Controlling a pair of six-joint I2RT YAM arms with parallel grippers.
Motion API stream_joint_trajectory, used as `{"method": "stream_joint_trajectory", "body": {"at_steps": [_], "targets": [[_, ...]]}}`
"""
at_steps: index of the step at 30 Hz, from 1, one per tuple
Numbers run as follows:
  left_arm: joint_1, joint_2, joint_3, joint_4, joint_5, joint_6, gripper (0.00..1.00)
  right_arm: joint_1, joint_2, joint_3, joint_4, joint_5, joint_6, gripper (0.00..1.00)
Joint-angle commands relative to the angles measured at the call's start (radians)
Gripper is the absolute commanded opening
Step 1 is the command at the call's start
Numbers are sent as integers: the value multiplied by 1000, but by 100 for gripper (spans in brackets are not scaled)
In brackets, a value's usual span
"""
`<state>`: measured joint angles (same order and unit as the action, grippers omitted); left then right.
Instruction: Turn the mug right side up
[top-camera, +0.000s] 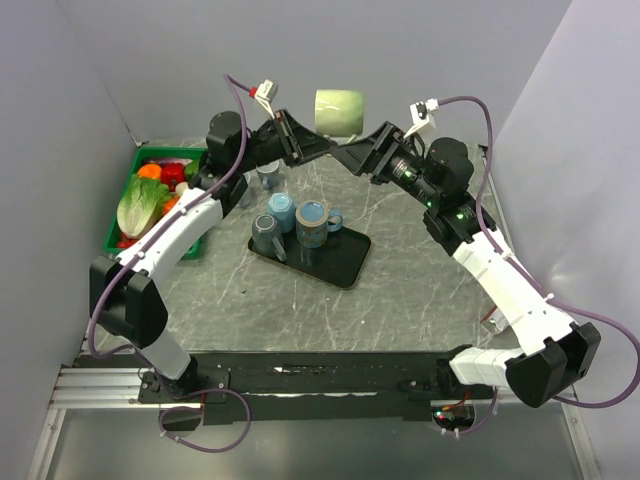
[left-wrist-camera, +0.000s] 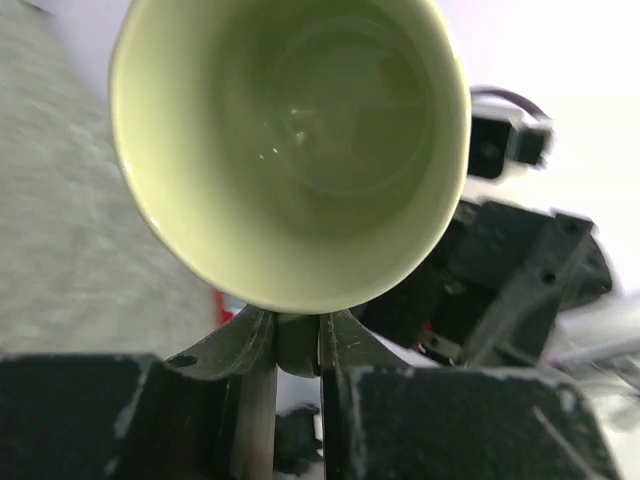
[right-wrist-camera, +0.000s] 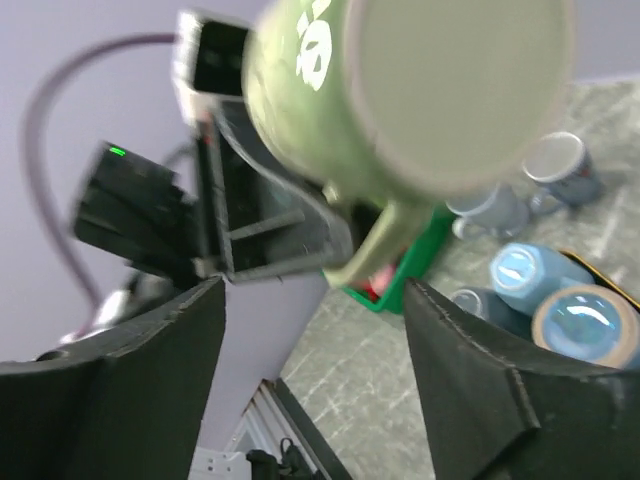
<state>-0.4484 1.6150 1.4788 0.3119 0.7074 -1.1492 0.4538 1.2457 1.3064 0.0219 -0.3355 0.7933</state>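
Two end effectors flank the green mug (top-camera: 340, 110): the left end effector (left-wrist-camera: 297, 340) is clenched on its handle (left-wrist-camera: 297, 352), while the right end effector (right-wrist-camera: 312, 295) stands released, fingers (right-wrist-camera: 150, 390) spread either side, touching nothing. The mug is likely glazed ceramic: stiff, slick, breakable, fairly heavy. The handle or the rim wall offers the surest hold. Its long axis lies roughly level, mouth toward the left wrist, base toward the right. It hangs in the air over the far part of the counter (top-camera: 400, 290), beyond the tray (top-camera: 345, 262) of blue mugs (top-camera: 312, 215).

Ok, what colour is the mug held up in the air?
Pale green; the mug shows best in the left wrist view.
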Motion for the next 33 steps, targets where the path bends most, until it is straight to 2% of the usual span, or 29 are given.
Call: {"method": "stream_joint_trajectory", "body": {"at_steps": [1, 2, 3, 4, 7, 10, 18, 25, 33], "targets": [[2, 8, 152, -246, -198, 296, 1, 2, -29, 22, -170, 110, -69, 84], [2, 20, 191, -275, -253, 324, 1, 2, -35, 24, -207, 142, -77, 86], [2, 34, 211, -349, -279, 347, 1, 0, -43, 25, -252, 209, -85, 97], [2, 67, 234, -385, -311, 396, 1, 2, -51, 21, -311, 249, -91, 100], [2, 152, 365, -544, -446, 486, 1, -4, -100, -4, -394, 361, -109, 100], [1, 236, 438, -640, -560, 554, 1, -13, -141, -30, -428, 406, -131, 100], [-9, 451, 601, -801, -799, 658, 1, -53, -210, -105, -494, 437, -138, 100], [-27, 600, 754, -898, -904, 746, 1, -98, -226, -139, -516, 420, -134, 100], [-41, 700, 825, -944, -976, 778, 1, -118, -201, -148, -524, 385, -134, 100]]}}
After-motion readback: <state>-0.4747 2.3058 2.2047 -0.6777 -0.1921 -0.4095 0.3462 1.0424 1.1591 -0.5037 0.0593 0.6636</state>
